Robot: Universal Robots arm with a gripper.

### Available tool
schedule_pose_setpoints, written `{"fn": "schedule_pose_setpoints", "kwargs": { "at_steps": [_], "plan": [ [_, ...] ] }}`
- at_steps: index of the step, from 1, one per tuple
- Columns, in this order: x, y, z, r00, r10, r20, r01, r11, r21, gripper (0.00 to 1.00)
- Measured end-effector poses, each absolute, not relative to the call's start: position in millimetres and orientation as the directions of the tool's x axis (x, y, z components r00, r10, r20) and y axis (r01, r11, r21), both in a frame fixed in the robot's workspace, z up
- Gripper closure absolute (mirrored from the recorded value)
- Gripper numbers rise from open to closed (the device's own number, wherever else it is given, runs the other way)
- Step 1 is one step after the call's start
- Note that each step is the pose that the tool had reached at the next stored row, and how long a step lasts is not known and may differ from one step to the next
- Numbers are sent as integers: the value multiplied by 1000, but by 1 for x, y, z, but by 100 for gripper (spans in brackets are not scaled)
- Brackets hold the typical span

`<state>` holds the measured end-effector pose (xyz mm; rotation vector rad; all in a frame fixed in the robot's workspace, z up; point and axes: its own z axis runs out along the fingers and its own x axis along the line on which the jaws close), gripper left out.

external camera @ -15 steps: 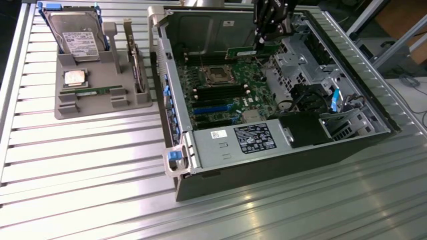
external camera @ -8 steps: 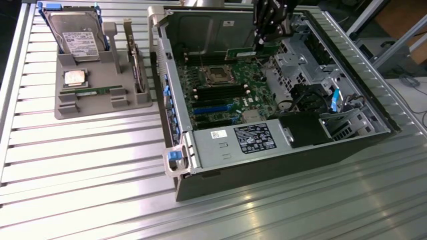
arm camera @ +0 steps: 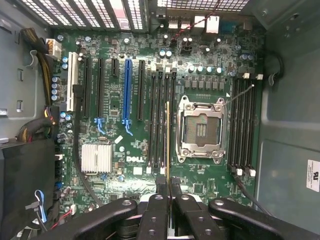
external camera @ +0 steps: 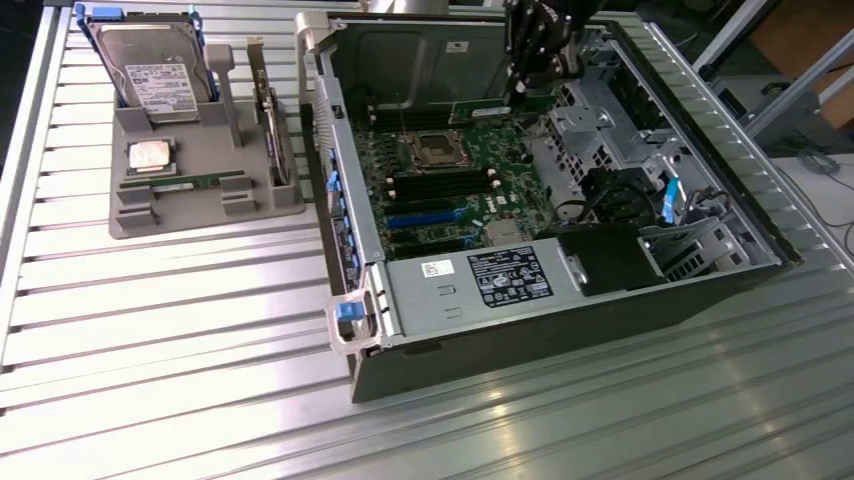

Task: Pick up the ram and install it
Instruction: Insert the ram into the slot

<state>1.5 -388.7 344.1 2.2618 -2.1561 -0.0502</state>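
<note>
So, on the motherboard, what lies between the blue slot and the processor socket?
In the wrist view: one black slot, then a bank of black memory slots, with the ram held edge-on in the claw over them.

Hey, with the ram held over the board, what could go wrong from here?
1. The ram, gripped by the hand, hangs over tightly packed black slots; slightly off, it could hit a slot wall.
2. The open CPU socket sits right beside; a slip might strike it.
</note>
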Motion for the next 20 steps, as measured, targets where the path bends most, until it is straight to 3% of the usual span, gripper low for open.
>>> {"fn": "schedule_pose_setpoints", "kwargs": {
  "at_steps": [20],
  "plan": [
    [2,-389,332,48,-999,-12,-998,-48,34,88]
  ]
}}
